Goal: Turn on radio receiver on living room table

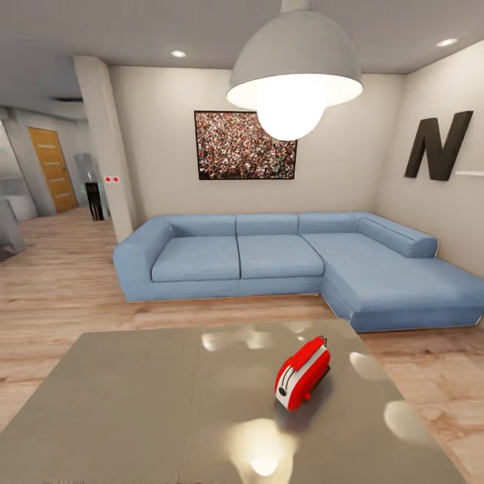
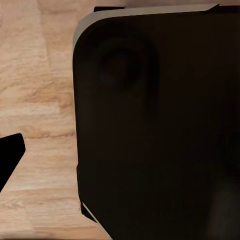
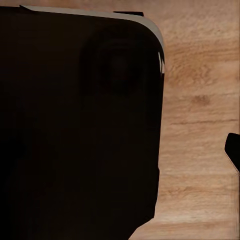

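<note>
Wrist views: each camera is looking down at light wood plank floor [image 2: 37, 100] beside a big dark rounded-corner panel [image 2: 160, 130], prob. part of the robot's own body. A small black tip is poking in at one edge of each wrist view; can't tell if it's a finger, so the grippers' opening and contents can't be judged. Nothing seems to be held.

Head view: the small red rounded-oblong radio receiver w/ white trim [image 1: 302, 374] is sitting on the large low coffee table w/ glossy grey reflective top [image 1: 134, 403], at about 4 o'clock from the table's centre, near the right edge. It is standing upright, turned at an angle, its white-trimmed end face pointing toward the camera, red handle strip along the top.

Handling, as a judgement: looks like a light, rigid plastic shell, smooth and likely to skid on the glossy top if pushed sideways. Best to press the control gently, or steady it by the top handle strip or across the narrow body. The dial is too small to make out here.

Beyond the table, at 12 o'clock, a blue fabric corner sofa [image 1: 269, 259] is lining the beige wall. A white dome pendant lamp [image 1: 294, 64] is hanging overhead.

Writing: a large dark letter "N" [image 1: 437, 144] is mounted on the right wall. No brand or label is readable on the radio.
</note>
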Robot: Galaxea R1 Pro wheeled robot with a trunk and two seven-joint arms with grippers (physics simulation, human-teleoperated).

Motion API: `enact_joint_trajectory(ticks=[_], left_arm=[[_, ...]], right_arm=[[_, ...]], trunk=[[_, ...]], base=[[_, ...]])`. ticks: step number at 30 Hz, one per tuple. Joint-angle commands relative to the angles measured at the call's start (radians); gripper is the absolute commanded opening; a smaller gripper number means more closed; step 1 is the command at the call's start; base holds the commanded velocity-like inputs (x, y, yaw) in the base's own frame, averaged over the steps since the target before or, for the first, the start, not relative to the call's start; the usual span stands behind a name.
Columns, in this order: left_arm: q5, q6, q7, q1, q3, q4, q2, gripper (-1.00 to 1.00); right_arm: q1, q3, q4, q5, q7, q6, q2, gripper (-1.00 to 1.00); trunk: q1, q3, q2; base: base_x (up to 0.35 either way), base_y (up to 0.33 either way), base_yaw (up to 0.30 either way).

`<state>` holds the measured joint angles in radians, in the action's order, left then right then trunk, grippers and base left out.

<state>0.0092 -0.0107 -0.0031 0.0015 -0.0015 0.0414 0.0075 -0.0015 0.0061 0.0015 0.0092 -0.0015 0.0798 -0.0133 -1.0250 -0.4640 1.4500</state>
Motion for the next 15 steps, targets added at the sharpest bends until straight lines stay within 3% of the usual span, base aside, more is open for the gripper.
enact_joint_trajectory(ticks=[1, 8, 15], left_arm=[[0.000, 0.000, 0.000, 0.000, 0.000, 0.000, 0.000, 1.00], [0.000, 0.000, 0.000, 0.000, 0.000, 0.000, 0.000, 1.00], [0.000, 0.000, 0.000, 0.000, 0.000, 0.000, 0.000, 1.00]], right_arm=[[0.000, 0.000, 0.000, 0.000, 0.000, 0.000, 0.000, 1.00], [0.000, 0.000, 0.000, 0.000, 0.000, 0.000, 0.000, 1.00], [0.000, 0.000, 0.000, 0.000, 0.000, 0.000, -0.002, 1.00]], trunk=[[0.000, 0.000, 0.000], [0.000, 0.000, 0.000], [0.000, 0.000, 0.000]], base=[[0.000, 0.000, 0.269], [0.000, 0.000, 0.245], [0.000, 0.000, 0.046]])
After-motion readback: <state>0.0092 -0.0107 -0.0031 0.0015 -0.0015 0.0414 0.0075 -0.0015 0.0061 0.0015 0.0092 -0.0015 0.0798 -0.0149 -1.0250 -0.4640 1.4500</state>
